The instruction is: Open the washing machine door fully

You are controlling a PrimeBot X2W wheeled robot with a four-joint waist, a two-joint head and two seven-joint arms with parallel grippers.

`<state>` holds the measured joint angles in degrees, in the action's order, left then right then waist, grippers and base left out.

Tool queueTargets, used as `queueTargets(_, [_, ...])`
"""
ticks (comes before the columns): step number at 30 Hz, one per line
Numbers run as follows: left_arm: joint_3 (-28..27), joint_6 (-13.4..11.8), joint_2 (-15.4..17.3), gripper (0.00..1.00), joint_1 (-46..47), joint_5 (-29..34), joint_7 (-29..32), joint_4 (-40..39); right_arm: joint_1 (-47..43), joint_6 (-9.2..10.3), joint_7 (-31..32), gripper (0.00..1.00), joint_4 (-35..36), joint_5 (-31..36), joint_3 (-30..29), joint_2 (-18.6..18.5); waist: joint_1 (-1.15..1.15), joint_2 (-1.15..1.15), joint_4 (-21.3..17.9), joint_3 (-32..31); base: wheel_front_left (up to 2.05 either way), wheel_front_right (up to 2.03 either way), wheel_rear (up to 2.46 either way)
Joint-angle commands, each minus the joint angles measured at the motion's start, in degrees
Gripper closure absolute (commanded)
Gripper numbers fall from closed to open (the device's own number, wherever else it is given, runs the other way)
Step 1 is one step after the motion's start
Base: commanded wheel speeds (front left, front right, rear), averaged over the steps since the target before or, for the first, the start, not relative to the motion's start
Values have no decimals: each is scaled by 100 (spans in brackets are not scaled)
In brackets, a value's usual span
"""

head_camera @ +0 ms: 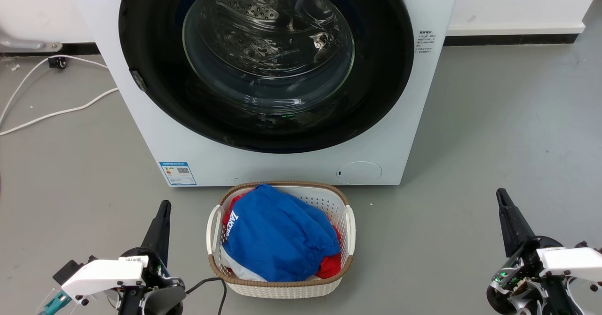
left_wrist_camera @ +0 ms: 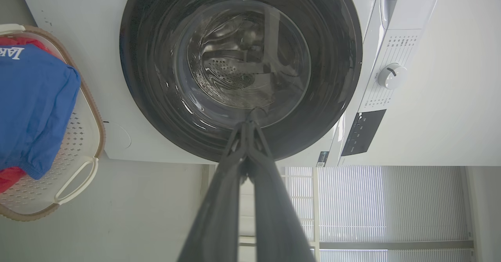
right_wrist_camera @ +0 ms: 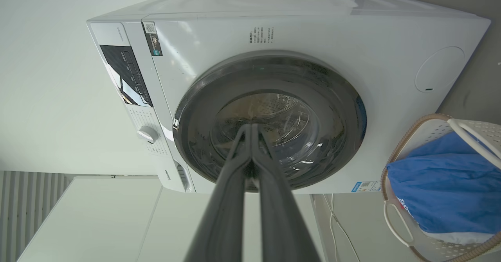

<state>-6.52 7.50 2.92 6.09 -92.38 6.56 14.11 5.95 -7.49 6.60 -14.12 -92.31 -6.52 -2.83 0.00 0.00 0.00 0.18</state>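
Glossy black round glass-centred washing machine door (head_camera: 266,61) sits shut on the white washer (head_camera: 197,160). My left claw (head_camera: 164,207) and right claw (head_camera: 502,195) hold their fingers pressed together, empty. Likely heavy, rigid and slick; I'd hook its left-edge notch (head_camera: 137,81).

The washing machine (head_camera: 146,136) stands on the floor (head_camera: 494,131) with its back to the wall (head_camera: 517,0), and the washing machine door (head_camera: 265,61) lies flat in its front face. Directly before the machine, near its foot, sits the laundry basket (head_camera: 287,284) with a heap of clothes (head_camera: 277,232) in it. The left gripper (head_camera: 164,205) is to the basket's left and the right gripper (head_camera: 501,193) well off to its right (both short of the machine, touching nothing). Cables (head_camera: 61,113) trail over the floor left of the machine.
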Motion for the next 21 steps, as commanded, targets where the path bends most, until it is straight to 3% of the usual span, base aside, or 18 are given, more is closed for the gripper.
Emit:
queueTargets(1, [-9, 12, -15, 100, 35, -6, 9, -7, 61, 0, 3, 100, 18, -20, 0, -10, 0, 0, 0, 0, 0, 0, 0])
queueTargets(19, [-9, 12, -16, 100, 35, -6, 9, -7, 61, 0, 3, 100, 19, -20, 0, -10, 0, 0, 0, 0, 0, 0, 0])
queueTargets(20, [3, 0, 0, 0, -7, 0, 0, 19, -9, 0, -1, 0, -16, 1, 1, 1, 0, 0, 0, 0, 0, 0, 0])
queueTargets(21, [12, -1, -1, 0, -26, 0, -2, 58, -35, 1, -2, 0, -59, 1, 4, 4, 0, 0, 0, 0, 0, 0, 0])
